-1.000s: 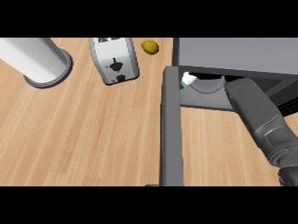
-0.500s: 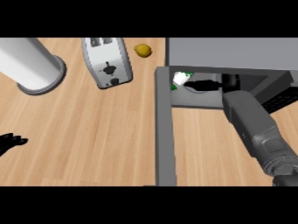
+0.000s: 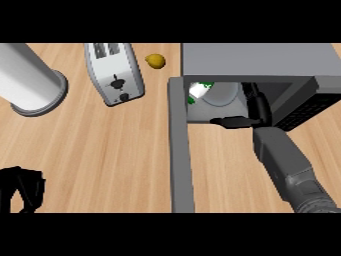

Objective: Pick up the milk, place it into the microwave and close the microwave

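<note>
Far to the left of the boxy grey metal microwave (image 3: 261, 60), my black left hand (image 3: 10, 192) rests low over the pale wooden counter (image 3: 92, 150), out of the work; whether it is open or closed I cannot tell. Also left of the microwave, farther back, stands a tall smooth white cylinder (image 3: 21, 77); nearer to it lies a brushed silver two-slot toaster (image 3: 114, 75); just beside the microwave's left rear corner sits a small round yellow fruit (image 3: 155, 60). The microwave's flat grey door (image 3: 179, 160) swings out toward me on the left side, seen edge-on, left open so the cavity can be reached. The white milk carton with green print (image 3: 216, 92) is inside the microwave, at the left of the cavity. My black right hand (image 3: 248, 114) is in there too; its fingers are to the right of the carton and clear of it, so I judge it does not hold the carton. The ribbed grey forearm (image 3: 287, 162) slants out of the microwave's mouth.
</note>
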Robot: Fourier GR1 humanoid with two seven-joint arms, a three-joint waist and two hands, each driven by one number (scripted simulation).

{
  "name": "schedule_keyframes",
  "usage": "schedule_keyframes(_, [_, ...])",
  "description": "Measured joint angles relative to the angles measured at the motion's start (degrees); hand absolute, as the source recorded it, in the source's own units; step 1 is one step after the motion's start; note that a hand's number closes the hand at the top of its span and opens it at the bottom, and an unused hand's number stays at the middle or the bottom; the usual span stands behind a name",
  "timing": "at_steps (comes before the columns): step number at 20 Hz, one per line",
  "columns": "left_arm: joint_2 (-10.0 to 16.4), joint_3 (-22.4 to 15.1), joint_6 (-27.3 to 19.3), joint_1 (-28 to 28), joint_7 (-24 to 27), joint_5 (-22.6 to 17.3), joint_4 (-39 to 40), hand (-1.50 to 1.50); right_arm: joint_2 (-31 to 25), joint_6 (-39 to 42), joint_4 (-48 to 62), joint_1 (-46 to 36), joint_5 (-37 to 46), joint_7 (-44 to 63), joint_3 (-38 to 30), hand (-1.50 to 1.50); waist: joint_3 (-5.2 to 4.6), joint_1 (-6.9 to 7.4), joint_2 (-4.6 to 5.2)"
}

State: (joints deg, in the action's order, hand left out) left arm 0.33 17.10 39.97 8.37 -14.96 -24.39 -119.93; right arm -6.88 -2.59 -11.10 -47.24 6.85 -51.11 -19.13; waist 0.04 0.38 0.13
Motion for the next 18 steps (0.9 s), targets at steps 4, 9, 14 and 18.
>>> schedule_keyframes(4, [-0.2,-5.3,-3.0,1.2,0.6,2.4,-0.5,1.50,1.2,1.9,-4.5,5.6,-0.4,-0.7,1.5,-1.50,-0.06,-0.80,-0.37])
schedule_keyframes(9, [-0.3,-11.2,-4.6,0.0,0.9,6.7,-0.1,1.50,2.3,3.6,-11.4,14.3,-0.3,-1.6,3.9,-1.50,-0.11,-1.57,-0.60])
schedule_keyframes(14, [-0.3,-15.9,-7.0,-2.7,2.6,11.8,2.0,1.50,2.2,5.6,-22.3,24.4,-1.3,0.4,6.1,-1.50,-0.16,-2.37,-0.79])
schedule_keyframes(18, [-0.3,-21.0,-9.1,-6.9,4.7,17.0,6.0,1.50,2.5,7.2,-31.8,33.0,-2.1,2.3,7.8,-1.50,-0.17,-2.62,-0.68])
